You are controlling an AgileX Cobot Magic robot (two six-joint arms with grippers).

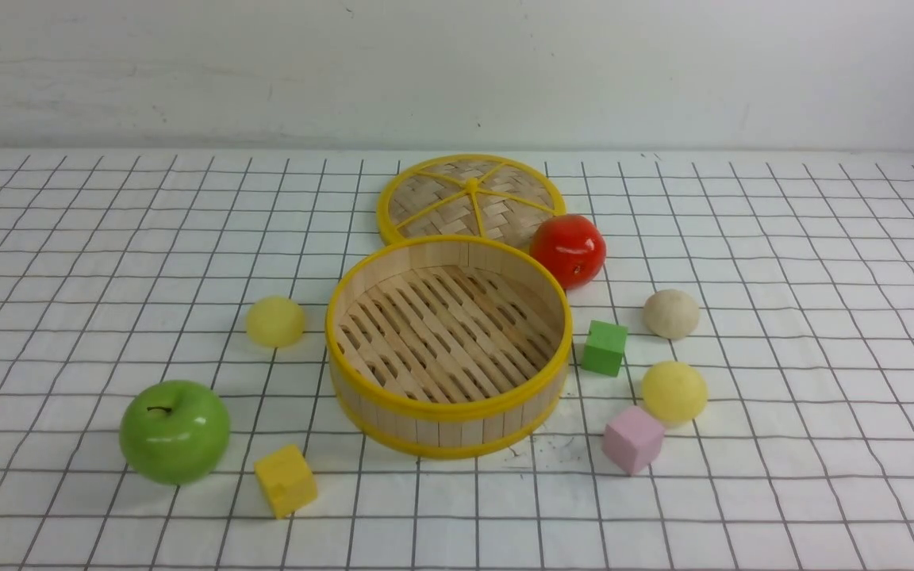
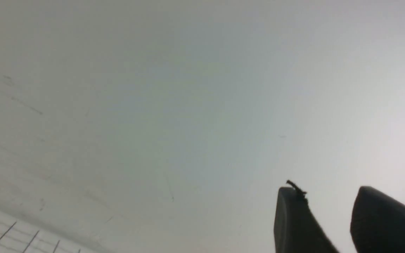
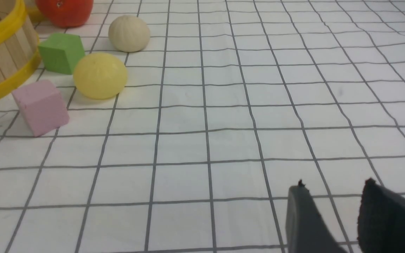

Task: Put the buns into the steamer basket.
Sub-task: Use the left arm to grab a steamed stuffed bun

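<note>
Right of the slatted steamer basket (image 1: 449, 410) sit a beige bun (image 1: 671, 314) and a yellow bun (image 1: 674, 392), another yellow bun (image 1: 275, 321) left of it; probably light, perhaps soft, best taken gently round the sides. Left hand (image 2: 323, 189) and right hand (image 3: 335, 182) are spread, holding nothing.

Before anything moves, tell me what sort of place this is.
Probably a robot test bench made up as a play kitchen: a grid-lined tabletop against a plain pale wall, with a steamer basket among glossy apples and coloured blocks.
</note>
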